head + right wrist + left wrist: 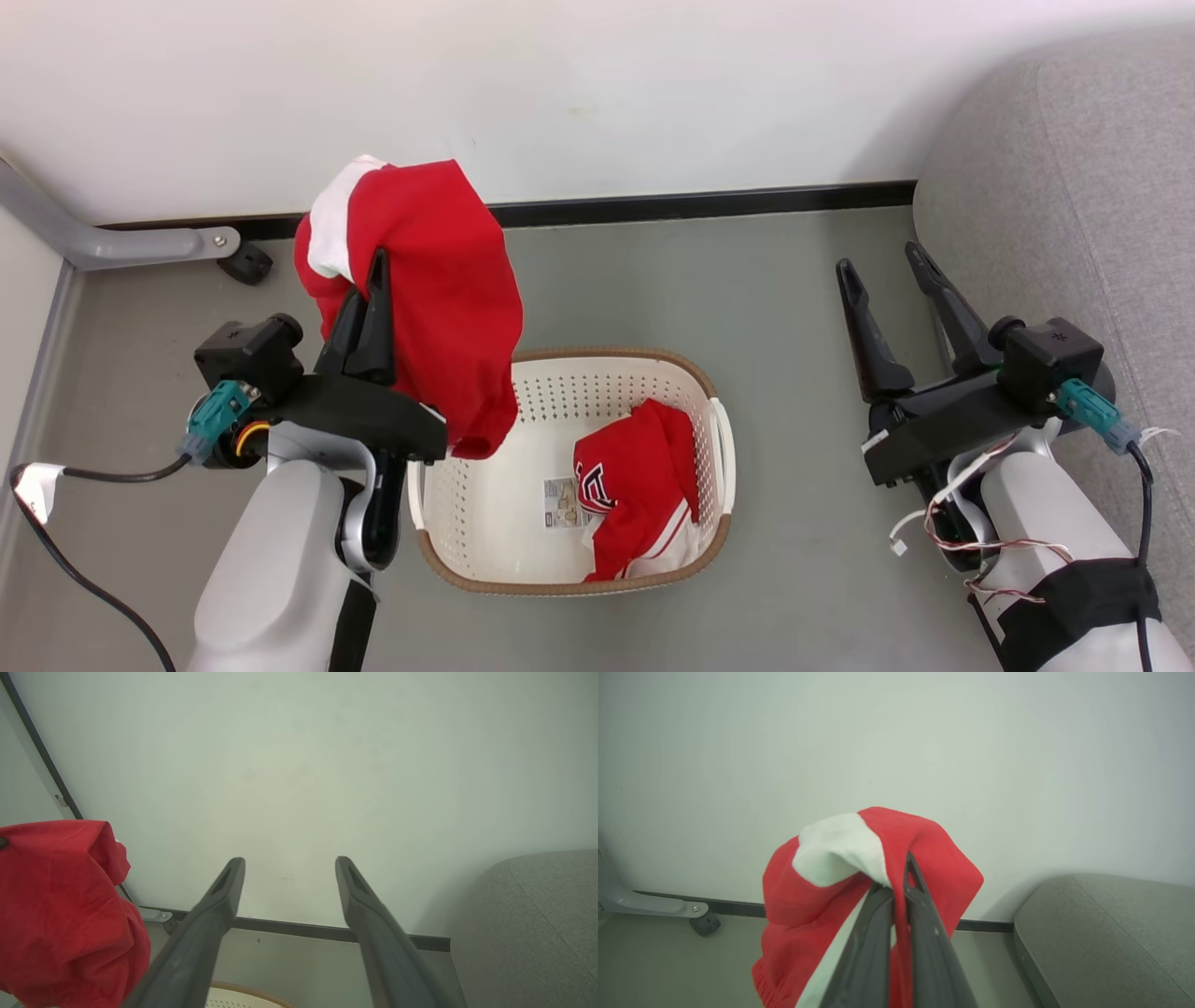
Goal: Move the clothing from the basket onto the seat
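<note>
While left tool (372,273) grips clothing (453,271), garment (644,476) basketed

The right gripper (289,863) rises from the bottom edge, its two long dark fingers (205,924) spread wide apart. Behind them stands a pale wall (327,765), with a dark baseboard (299,928) along its foot and grey floor (289,966) below. A bunched red garment (60,910) bulges in from the left edge, in front of the wall. Just right of it, a grey metal bracket (154,914) sits at the wall's foot. A curved piece of the basket (252,993), brown rim over perforated cream, shows at the bottom between the fingers. The grey fabric seat (537,924) takes up the lower right, its rounded corner near the baseboard.
</note>
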Available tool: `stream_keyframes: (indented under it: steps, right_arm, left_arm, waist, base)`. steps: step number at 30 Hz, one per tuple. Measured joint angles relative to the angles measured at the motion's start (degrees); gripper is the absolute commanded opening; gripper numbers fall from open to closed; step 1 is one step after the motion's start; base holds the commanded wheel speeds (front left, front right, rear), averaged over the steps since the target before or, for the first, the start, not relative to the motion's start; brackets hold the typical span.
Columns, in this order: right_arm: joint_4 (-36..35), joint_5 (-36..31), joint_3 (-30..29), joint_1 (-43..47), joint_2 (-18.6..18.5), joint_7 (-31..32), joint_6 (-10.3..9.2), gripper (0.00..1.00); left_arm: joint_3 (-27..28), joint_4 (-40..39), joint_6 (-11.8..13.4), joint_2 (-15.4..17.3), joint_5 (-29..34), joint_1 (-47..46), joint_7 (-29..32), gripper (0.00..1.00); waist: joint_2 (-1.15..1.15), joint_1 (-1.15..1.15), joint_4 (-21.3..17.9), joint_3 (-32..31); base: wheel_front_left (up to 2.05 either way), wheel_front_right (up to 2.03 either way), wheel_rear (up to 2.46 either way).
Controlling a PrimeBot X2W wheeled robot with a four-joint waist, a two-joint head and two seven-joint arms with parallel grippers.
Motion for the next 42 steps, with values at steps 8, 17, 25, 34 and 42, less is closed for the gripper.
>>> stream_keyframes:
  steps: [8,17,25,34,42]
  right_arm:
    - [-0.1,0.2,0.8,0.4,0.2,0.0,0.00,1.00]
    - [0.1,1.1,1.8,0.9,0.3,0.0,0.00,1.00]
    - [0.6,1.2,2.6,0.9,0.4,0.0,0.00,1.00]
    - [0.8,1.7,3.8,0.9,0.5,0.0,0.00,1.00]
    - [0.7,3.0,5.1,0.9,0.5,0.0,0.00,1.00]
  left_arm:
    - [1.2,-9.0,0.0,0.1,3.0,2.3,0.0,0.00]
    - [1.4,-18.8,-0.3,0.0,5.9,3.6,0.0,0.00]
    - [1.2,-24.0,-0.3,-0.1,7.0,4.5,0.0,0.00]
    - [1.3,-25.5,-0.8,-0.2,7.5,5.2,0.0,0.00]
    - [1.2,-25.5,-0.9,-0.3,7.9,6.0,0.0,0.00]
  waist:
    - [0.00,0.00,0.0,-1.2]
    - [0.00,0.00,-0.1,-2.0]
    - [0.00,0.00,-0.1,-2.6]
    - [0.00,0.00,-0.4,-2.9]
    - [0.01,0.00,-0.5,-3.0]
  base:
    - [0.00,0.00,0.00]
    - [0.00,0.00,0.00]
    - [0.00,0.00,0.00]
    - [0.00,0.00,0.00]
    - [0.00,0.00,0.00]
